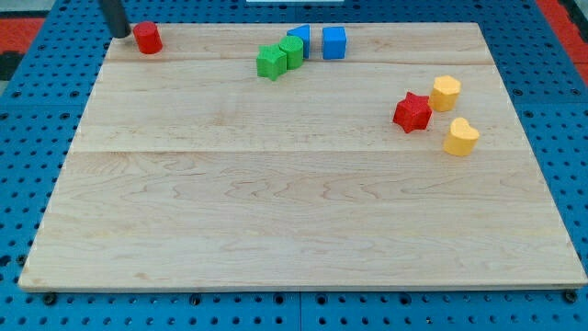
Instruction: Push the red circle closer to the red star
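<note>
We are showing only a short stretch of our rod: a straight, smooth, dark grey cylinder, plain and unmarked, with our tip (120, 35) ending blunt and slightly glossy.

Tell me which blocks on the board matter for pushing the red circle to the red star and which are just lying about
Part of the job:
red circle, at the view's top left
red star, at the view's right
my tip, just to the view's left of the red circle

Just lying about:
two green blocks
two blue blocks
two yellow blocks
</note>
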You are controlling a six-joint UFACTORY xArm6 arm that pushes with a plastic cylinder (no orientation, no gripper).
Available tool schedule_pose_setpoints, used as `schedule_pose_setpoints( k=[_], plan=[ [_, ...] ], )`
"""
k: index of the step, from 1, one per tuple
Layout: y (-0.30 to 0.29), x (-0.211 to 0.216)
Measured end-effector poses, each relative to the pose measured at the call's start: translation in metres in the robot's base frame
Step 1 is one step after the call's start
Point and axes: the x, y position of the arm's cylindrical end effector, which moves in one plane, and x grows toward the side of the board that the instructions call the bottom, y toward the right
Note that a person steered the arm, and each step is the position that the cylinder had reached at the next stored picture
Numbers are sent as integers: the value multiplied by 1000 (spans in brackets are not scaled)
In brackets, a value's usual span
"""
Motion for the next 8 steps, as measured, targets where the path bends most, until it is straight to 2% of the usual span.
schedule_pose_setpoints(
  k=[1,2,3,4,5,6,7,8],
  plan=[
    [49,37],
    [82,92],
    [55,62],
    [80,38],
    [133,96],
    [153,153],
    [120,170],
    [190,184]
  ],
)
